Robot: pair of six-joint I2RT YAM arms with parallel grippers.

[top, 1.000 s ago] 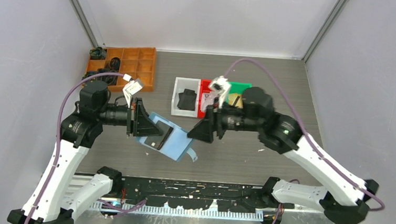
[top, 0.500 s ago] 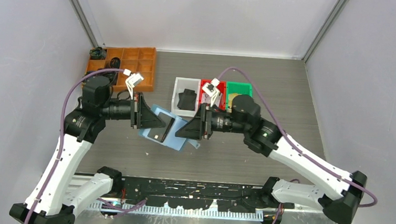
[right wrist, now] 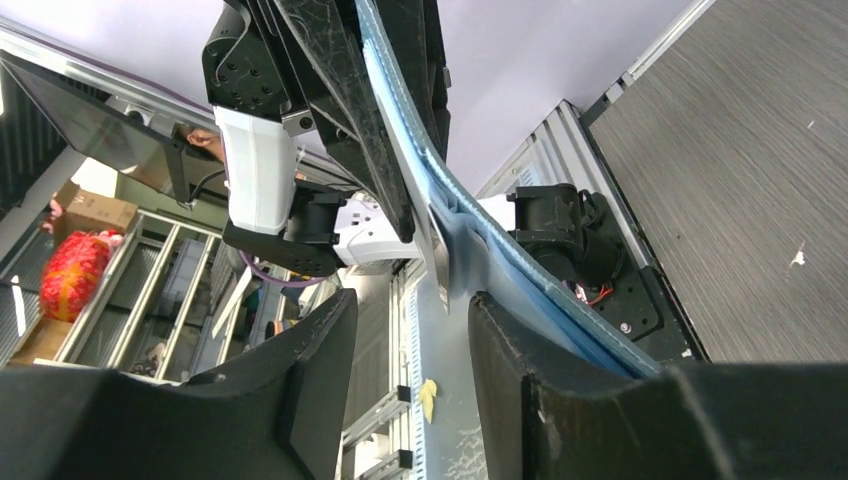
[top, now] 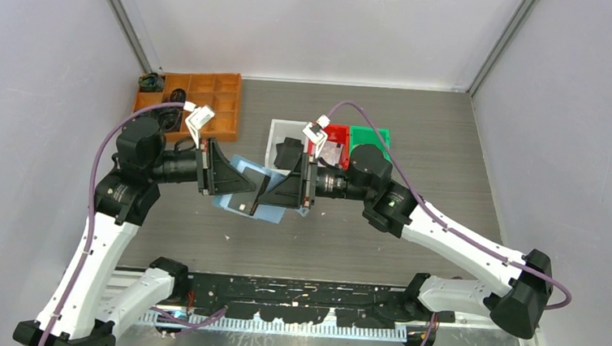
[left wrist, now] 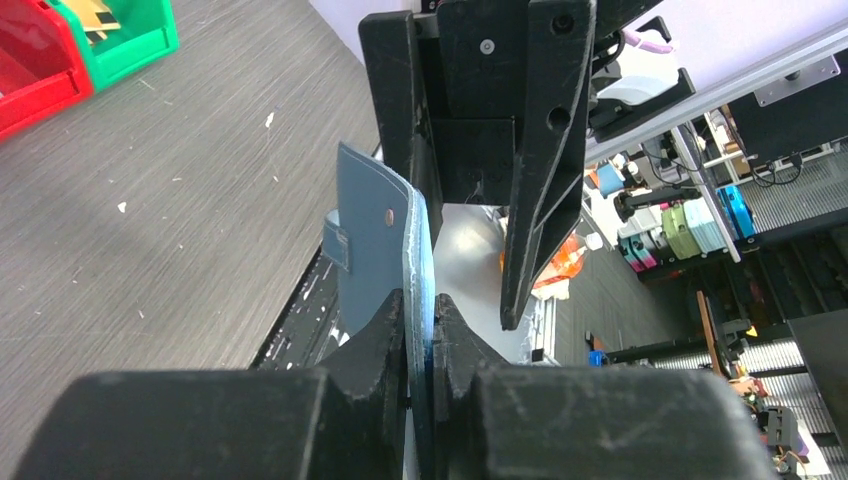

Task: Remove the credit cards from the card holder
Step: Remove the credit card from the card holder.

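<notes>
The desk (top: 451, 150) is grey wood grain, closed in by pale walls (top: 321, 27). An orange tray (top: 211, 93) and plastic bins (top: 370, 134) stand at the back. Above the middle of the desk, the left tool (left wrist: 420, 325) is clamped tight on the teal card holder (left wrist: 375, 240). The right tool (right wrist: 410, 305) has its fingers apart at the holder's far edge.

**Holder pinched edge-on**

The left gripper (left wrist: 420, 308) clamps the holder's (left wrist: 372, 235) near edge. Just beyond the holder the right gripper (left wrist: 466, 285) is spread, one finger close behind it. A red bin (left wrist: 30, 80) and a green bin (left wrist: 135, 35) sit further back and to the right of the holder.
</notes>
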